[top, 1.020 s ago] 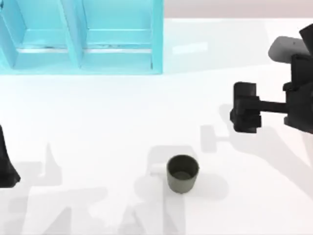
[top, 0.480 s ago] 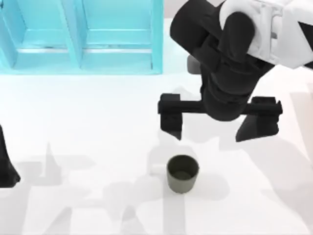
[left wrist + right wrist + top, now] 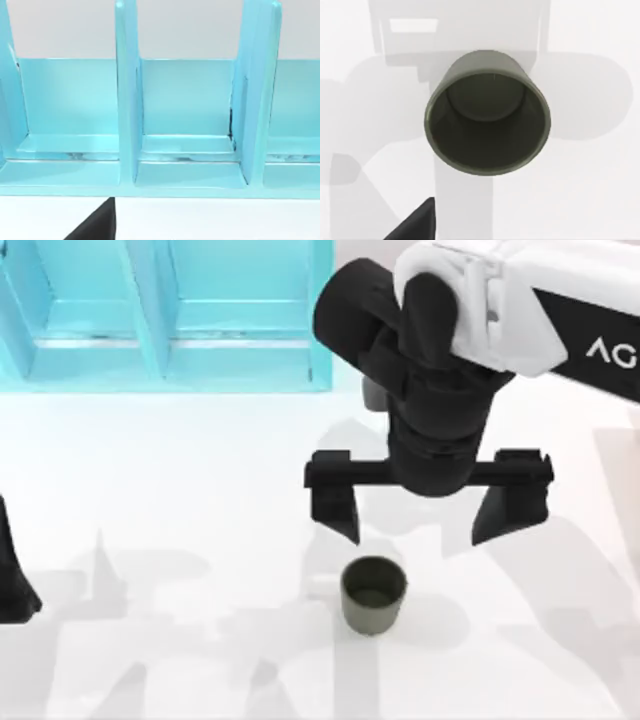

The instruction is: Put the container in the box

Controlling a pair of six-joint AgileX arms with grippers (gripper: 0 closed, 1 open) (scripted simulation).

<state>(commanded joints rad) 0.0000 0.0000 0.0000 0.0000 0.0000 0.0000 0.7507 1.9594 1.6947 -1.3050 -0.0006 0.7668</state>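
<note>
One container (image 3: 373, 593) stands upright on the white table (image 3: 180, 490), near its front middle, well apart from the single turquoise box (image 3: 165, 315) at the back left. It looks rigid, light and smooth-walled, likely slippery, so I judge opposite sides of the wall best for gripping. My right gripper (image 3: 428, 515) hangs spread wide just behind it; my left arm (image 3: 14, 580) sits parked at the left edge.

Container (image 3: 373, 594) below right end effector (image 3: 428, 510)
</note>
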